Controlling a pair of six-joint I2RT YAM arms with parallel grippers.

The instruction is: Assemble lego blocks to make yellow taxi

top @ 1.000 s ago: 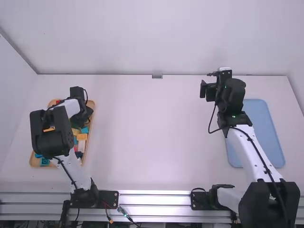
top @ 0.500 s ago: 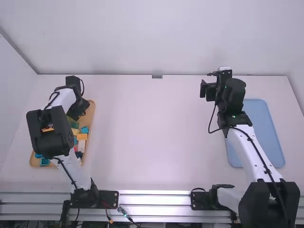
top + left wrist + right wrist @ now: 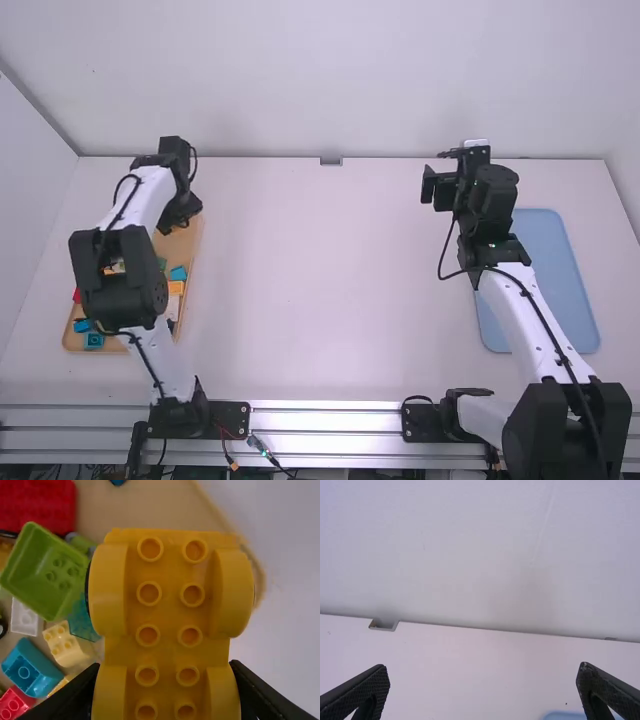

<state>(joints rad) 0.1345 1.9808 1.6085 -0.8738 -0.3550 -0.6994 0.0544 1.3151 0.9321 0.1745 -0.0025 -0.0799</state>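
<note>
Left jaws pinch a yellow block (image 3: 168,597), left wrist view reveals.

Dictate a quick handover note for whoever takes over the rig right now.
Left gripper: shut on the yellow wheeled base, at the far end of the wooden tray.
Right gripper: open and empty, near the blue tray.
Parts: pale yellow block, green hollow block, red piece and others in the wooden tray.
Done: base gripped; its visible studs are bare.
Left: probably set the base down on the table, then build the taxi body on it.
</note>
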